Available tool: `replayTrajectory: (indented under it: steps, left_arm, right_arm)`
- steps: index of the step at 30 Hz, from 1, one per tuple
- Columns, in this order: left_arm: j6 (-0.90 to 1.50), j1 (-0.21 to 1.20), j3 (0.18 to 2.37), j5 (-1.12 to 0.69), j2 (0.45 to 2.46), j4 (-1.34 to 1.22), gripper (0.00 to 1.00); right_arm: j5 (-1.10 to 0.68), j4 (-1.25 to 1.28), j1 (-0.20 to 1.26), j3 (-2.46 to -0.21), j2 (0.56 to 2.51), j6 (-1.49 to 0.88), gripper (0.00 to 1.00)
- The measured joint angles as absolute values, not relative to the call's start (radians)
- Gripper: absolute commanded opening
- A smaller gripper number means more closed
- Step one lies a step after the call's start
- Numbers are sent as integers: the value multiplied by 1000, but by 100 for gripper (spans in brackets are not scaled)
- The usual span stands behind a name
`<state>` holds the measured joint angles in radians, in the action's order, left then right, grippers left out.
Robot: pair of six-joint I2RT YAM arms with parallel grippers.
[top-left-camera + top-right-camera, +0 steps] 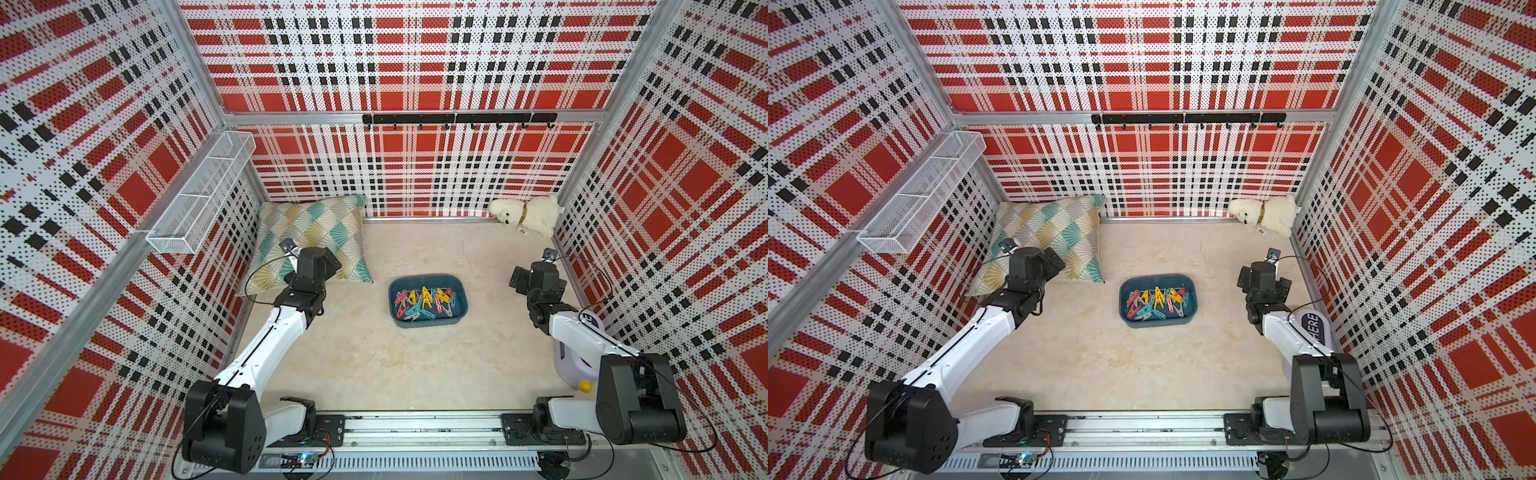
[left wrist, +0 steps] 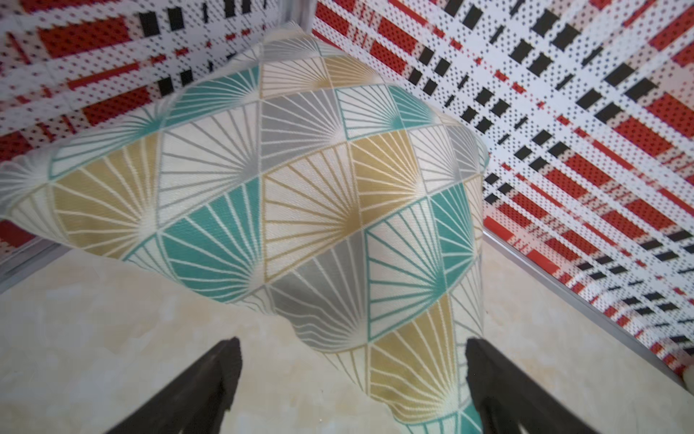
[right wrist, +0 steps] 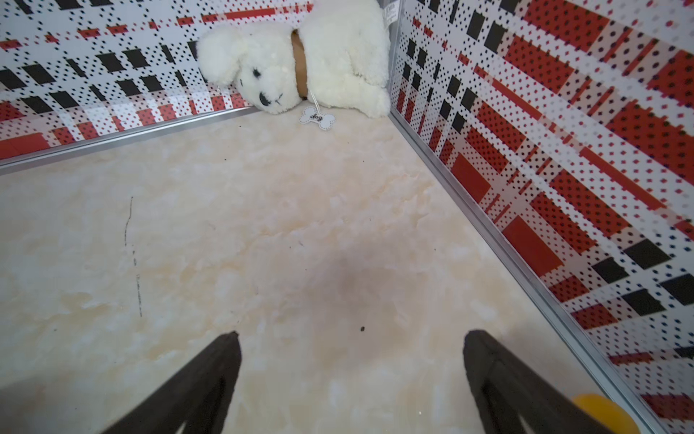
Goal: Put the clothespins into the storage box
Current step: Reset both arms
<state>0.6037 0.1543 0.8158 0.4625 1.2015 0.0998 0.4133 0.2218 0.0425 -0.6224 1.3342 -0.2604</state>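
The shallow dark teal-blue rectangular plastic storage box [image 1: 432,323] [image 1: 1158,323] sits mid-way across the pale marbled bench [image 1: 365,365], its long axis running side to side, roughly parallel to the back wall. The small red, yellow, teal-blue and grey plastic clothespins [image 1: 424,302] [image 1: 1156,302] lie jumbled inside it. Most lie across the box's short side, and one yellow peg [image 1: 426,297] has its narrow tip toward the back wall. The left jaws stand wide open and empty by a corner of the teal, mustard and grey patterned cushion [image 2: 300,188]. The right jaws, equally wide and empty, hang above bare bench, facing the white plush dog [image 3: 338,64].
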Motion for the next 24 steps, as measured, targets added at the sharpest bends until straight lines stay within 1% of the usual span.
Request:
replayTrajectory:
  steps: [4, 8, 12, 14, 15, 19, 24]
  left_arm:
    - [461, 128, 724, 503, 1168, -30, 99]
    - [254, 115, 621, 493, 1160, -229, 99]
    - [105, 35, 527, 441, 1159, -345, 97]
    - [78, -1, 483, 409, 1159, -406, 97]
    - [72, -10, 457, 397, 1159, -445, 100]
    - [57, 26, 392, 363, 1198, -593, 99]
    - [37, 94, 348, 339, 1338, -794, 99]
  right_arm:
    - [425, 397, 43, -538, 1392, -230, 100]
    - [432, 490, 44, -491, 1436, -217, 100]
    - [449, 618, 52, -449, 1436, -198, 100]
    - [456, 675, 55, -424, 1437, -192, 100]
    - [458, 702, 57, -413, 1437, -184, 100]
    - [463, 790, 74, -404, 1481, -161, 100]
    - [442, 857, 89, -381, 1512, -127, 100]
